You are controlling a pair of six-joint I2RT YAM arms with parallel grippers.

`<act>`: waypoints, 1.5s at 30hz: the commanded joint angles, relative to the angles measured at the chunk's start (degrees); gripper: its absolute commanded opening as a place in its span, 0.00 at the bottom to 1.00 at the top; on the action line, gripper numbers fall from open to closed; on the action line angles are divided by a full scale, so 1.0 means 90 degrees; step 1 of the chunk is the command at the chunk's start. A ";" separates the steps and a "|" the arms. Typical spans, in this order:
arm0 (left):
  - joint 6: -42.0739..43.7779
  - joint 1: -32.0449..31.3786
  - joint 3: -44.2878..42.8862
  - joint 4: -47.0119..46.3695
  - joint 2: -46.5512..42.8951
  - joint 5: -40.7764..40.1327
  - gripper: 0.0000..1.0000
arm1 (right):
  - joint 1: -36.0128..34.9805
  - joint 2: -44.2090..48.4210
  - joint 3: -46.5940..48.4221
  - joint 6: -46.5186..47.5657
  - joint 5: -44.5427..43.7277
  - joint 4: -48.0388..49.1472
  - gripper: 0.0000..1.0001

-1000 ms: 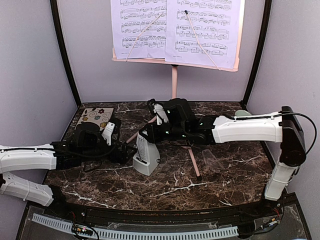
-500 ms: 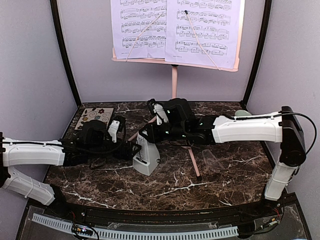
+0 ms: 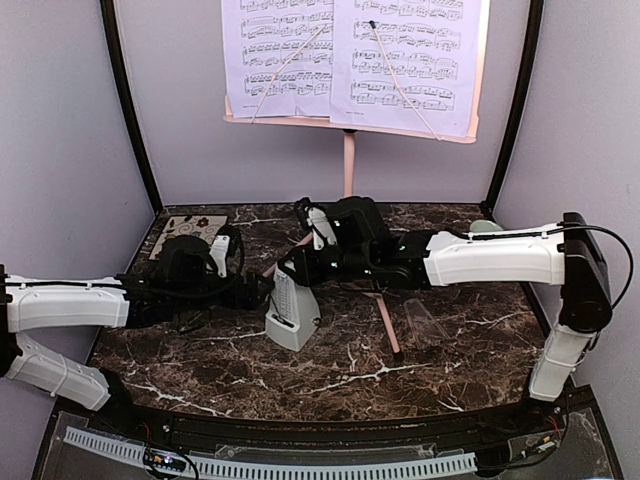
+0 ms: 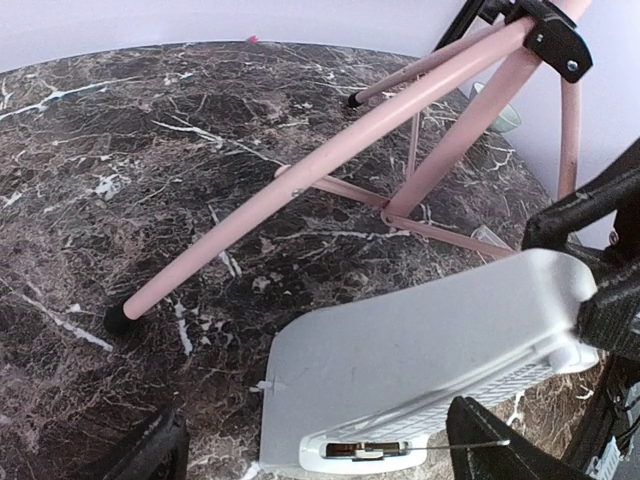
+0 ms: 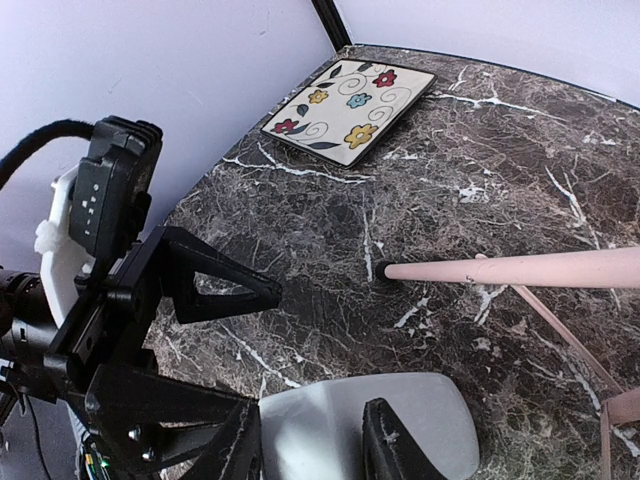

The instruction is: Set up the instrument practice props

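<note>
We judge the metronome [image 3: 293,322], standing left of centre on the desk [image 3: 350,375], light, rigid and slippery: right gripper [image 5: 312,440] clamped on its narrow top, left gripper [image 3: 255,295] jaws wide apart beside its upper part, the steadier hold.

The right gripper [image 5: 312,445] – jaws clamped on the grey metronome [image 5: 432,412] – faces a floral tile [image 5: 350,112]

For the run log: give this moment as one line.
left tool open beside metronome | right tool shut on metronome top | music stand upright, sheet music on it
</note>
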State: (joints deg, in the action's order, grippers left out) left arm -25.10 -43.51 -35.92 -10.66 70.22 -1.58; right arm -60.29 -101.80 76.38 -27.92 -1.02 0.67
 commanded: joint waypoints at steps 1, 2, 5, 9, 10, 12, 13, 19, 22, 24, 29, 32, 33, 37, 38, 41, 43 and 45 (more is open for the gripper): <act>-0.0253 0.0184 0.0007 0.0010 -0.0030 -0.0136 0.91 | -0.0039 -0.0170 0.0078 0.0007 -0.0004 -0.0206 0.35; -0.0258 0.0222 0.0015 0.0052 -0.0020 -0.0173 0.91 | -0.0039 -0.0164 0.0078 0.0020 -0.0004 -0.0224 0.35; -0.0270 0.0407 0.0054 0.0186 -0.0014 -0.0260 0.91 | -0.0039 -0.0159 0.0070 0.0045 -0.0014 -0.0249 0.35; -0.0334 0.0966 0.0223 0.0343 0.0022 -0.0167 0.91 | -0.0039 -0.0128 0.0041 0.0065 -0.0015 -0.0259 0.35; -0.0351 0.1164 0.0265 0.0385 0.0050 -0.0123 0.91 | -0.0039 -0.0125 0.0032 0.0074 -0.0015 -0.0260 0.35; -0.0381 0.1484 0.0324 0.0412 0.0118 -0.0004 0.91 | -0.0039 -0.0124 0.0020 0.0084 -0.0007 -0.0258 0.35; -0.0400 0.1646 0.0353 0.0427 0.0143 0.0063 0.91 | -0.0039 -0.0117 0.0016 0.0090 -0.0005 -0.0264 0.35; -0.0457 0.2474 0.0430 0.0351 -0.0086 0.0403 0.94 | -0.0039 -0.0042 0.0014 0.0183 0.0001 -0.0252 0.35; -0.0535 0.2993 0.0523 0.0258 -0.0185 0.0823 0.96 | -0.0039 -0.0037 0.0055 0.0240 -0.0006 -0.0265 0.37; -0.0602 0.3360 0.0534 0.0296 -0.0114 0.1150 0.96 | -0.0039 -0.0038 0.0084 0.0259 0.0004 -0.0244 0.38; -0.0476 0.3577 0.0325 0.0500 0.0100 0.1568 0.97 | -0.0039 -0.0020 0.0262 0.0374 0.0054 -0.0247 0.44; -0.0425 0.3584 0.0220 0.0549 0.0128 0.1654 0.98 | -0.0039 0.0000 0.0479 0.0489 0.0079 -0.0273 0.49; -0.0410 0.3578 0.0179 0.0549 0.0136 0.1674 0.98 | -0.0039 0.0011 0.0558 0.0520 0.0089 -0.0271 0.51; -0.0335 0.3588 -0.0009 0.0637 0.0180 0.1664 0.99 | -0.0039 0.0048 0.0893 0.0623 0.0138 -0.0288 0.62; -0.0306 0.3585 -0.0063 0.0682 0.0198 0.1656 0.99 | -0.0039 0.0072 0.0956 0.0656 0.0143 -0.0281 0.64; -0.0215 0.3603 -0.0287 0.0800 0.0279 0.1685 0.99 | -0.0039 0.0194 0.1069 0.0732 0.0142 -0.0229 0.71; -0.0118 0.3596 -0.0520 0.0968 0.0387 0.1745 0.99 | -0.0034 0.0297 0.1062 0.0775 0.0122 -0.0195 0.79; 0.0014 0.3595 -0.0825 0.1195 0.0528 0.1796 0.99 | -0.0039 0.0430 0.0986 0.0821 0.0075 -0.0170 0.85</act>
State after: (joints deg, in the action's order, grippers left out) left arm -27.83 -11.40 -38.61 -3.75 73.49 13.04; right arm -60.29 -101.25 84.53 -21.65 0.08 -2.70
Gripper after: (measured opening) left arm 0.988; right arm 0.813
